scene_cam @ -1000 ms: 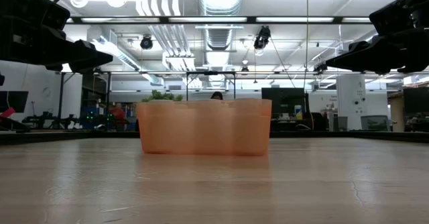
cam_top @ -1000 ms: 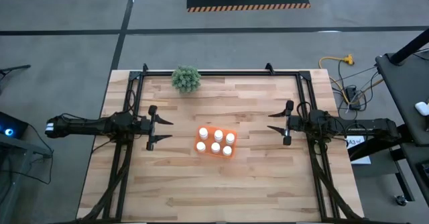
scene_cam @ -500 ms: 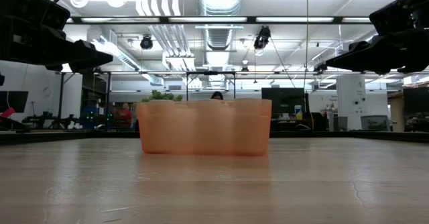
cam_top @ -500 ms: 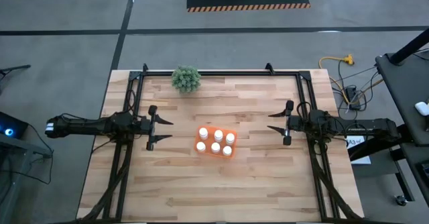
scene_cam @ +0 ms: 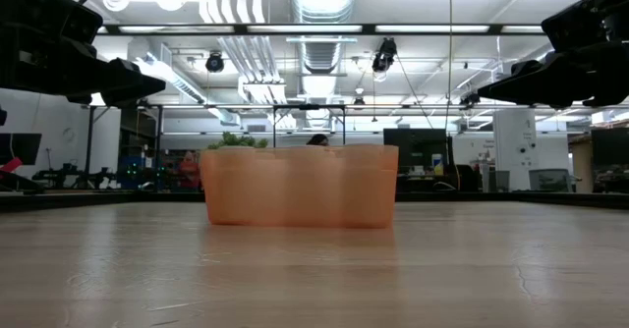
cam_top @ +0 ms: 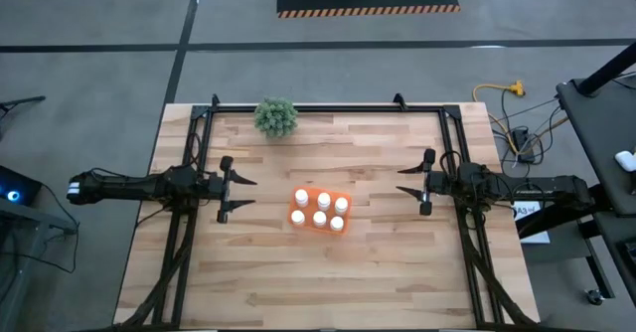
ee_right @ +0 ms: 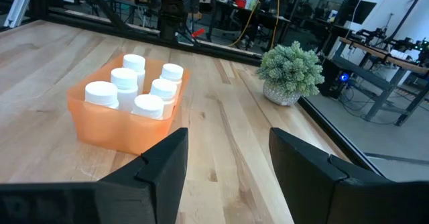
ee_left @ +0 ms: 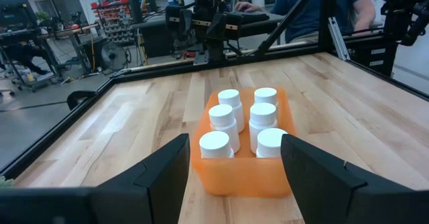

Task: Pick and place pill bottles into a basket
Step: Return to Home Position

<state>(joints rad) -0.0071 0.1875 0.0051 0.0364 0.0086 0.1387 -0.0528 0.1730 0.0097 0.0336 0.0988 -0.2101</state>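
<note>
The orange basket [cam_top: 319,210] stands in the middle of the table. Several white-capped pill bottles [cam_top: 319,209] stand upright inside it, side by side in rows; they show in the left wrist view [ee_left: 241,121] and the right wrist view [ee_right: 136,86]. In the low view the basket's wall [scene_cam: 300,186] hides them. My left gripper [cam_top: 246,193] is open and empty, to the basket's left. My right gripper [cam_top: 405,181] is open and empty, to the basket's right. Both hover above the table.
A small green potted plant [cam_top: 275,116] stands near the table's far edge, left of centre; it also shows in the right wrist view [ee_right: 289,71]. A black frame [cam_top: 328,108] runs along the table's far, left and right sides. A person sits beyond the table [ee_left: 315,9].
</note>
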